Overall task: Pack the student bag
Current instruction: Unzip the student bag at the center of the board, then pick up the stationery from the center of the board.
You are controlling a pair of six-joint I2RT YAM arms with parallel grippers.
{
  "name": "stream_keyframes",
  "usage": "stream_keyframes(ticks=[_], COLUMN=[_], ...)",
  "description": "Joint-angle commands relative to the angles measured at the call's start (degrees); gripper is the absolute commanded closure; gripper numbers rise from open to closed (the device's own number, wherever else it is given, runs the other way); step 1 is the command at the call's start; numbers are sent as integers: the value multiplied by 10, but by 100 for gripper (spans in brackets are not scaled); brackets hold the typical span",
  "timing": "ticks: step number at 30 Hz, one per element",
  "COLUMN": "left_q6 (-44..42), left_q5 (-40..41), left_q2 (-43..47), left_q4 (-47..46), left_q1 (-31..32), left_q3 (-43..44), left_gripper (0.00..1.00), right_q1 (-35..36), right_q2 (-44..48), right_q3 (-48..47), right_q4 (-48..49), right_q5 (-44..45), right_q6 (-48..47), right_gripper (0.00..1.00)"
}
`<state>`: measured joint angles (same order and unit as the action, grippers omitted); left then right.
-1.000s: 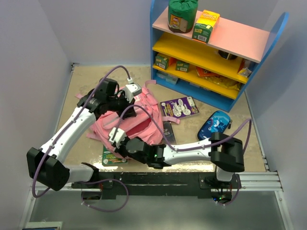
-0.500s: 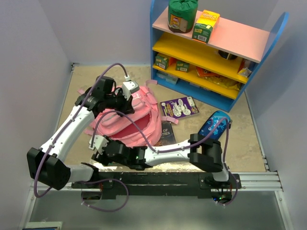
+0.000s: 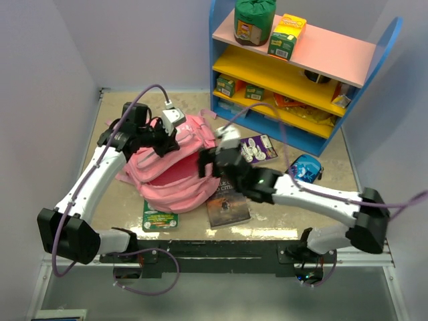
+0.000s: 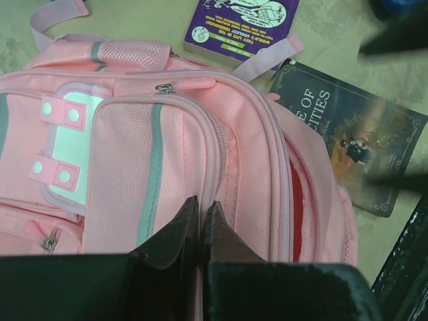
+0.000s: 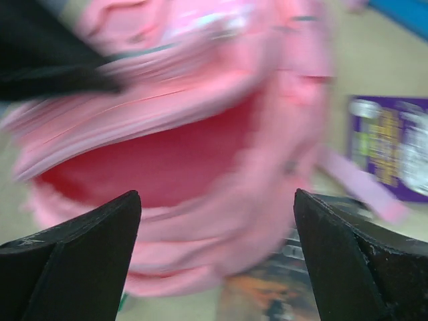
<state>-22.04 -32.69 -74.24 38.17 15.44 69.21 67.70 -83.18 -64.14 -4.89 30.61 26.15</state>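
The student bag (image 3: 170,179) slumps left of centre on the table, front pockets up, main compartment unzipped and gaping. It's soft fabric and looks light and floppy with no shape of its own, so the mouth will likely sag shut unless a lip is held up. The left gripper (image 4: 200,206) is doing just that, its fingers pressed together on a fold of pink cloth beside the main zipper. That's a sensible spot, since the seam should give more bite than a slack panel. The right gripper (image 5: 215,195) hovers at the mouth with fingers spread wide, holding nothing. Inside, only red lining shows, but the view is blurred, so contents can't be ruled out. Outside lie a dark book (image 3: 227,207) just beside the bag, a purple book (image 3: 251,148), a green book (image 3: 159,217) and a blue pencil case (image 3: 306,168).
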Motion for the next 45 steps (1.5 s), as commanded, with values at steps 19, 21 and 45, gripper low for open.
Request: stream_keyframes(ticks=[19, 21, 45], left_q6=[-31, -31, -15], left_q5=[-4, -9, -32], left_q2=[30, 30, 24], left_q4=[-89, -91, -110], left_q1=[-18, -18, -23], left_q3=[-31, -34, -40], left_gripper=[100, 100, 100], right_q1=[-610, -630, -658], right_q2=[205, 196, 40], right_q3=[177, 184, 274], right_q4=[-338, -308, -155], right_q5=[-47, -57, -134], right_q6=[254, 253, 275], right_gripper=[1, 1, 1])
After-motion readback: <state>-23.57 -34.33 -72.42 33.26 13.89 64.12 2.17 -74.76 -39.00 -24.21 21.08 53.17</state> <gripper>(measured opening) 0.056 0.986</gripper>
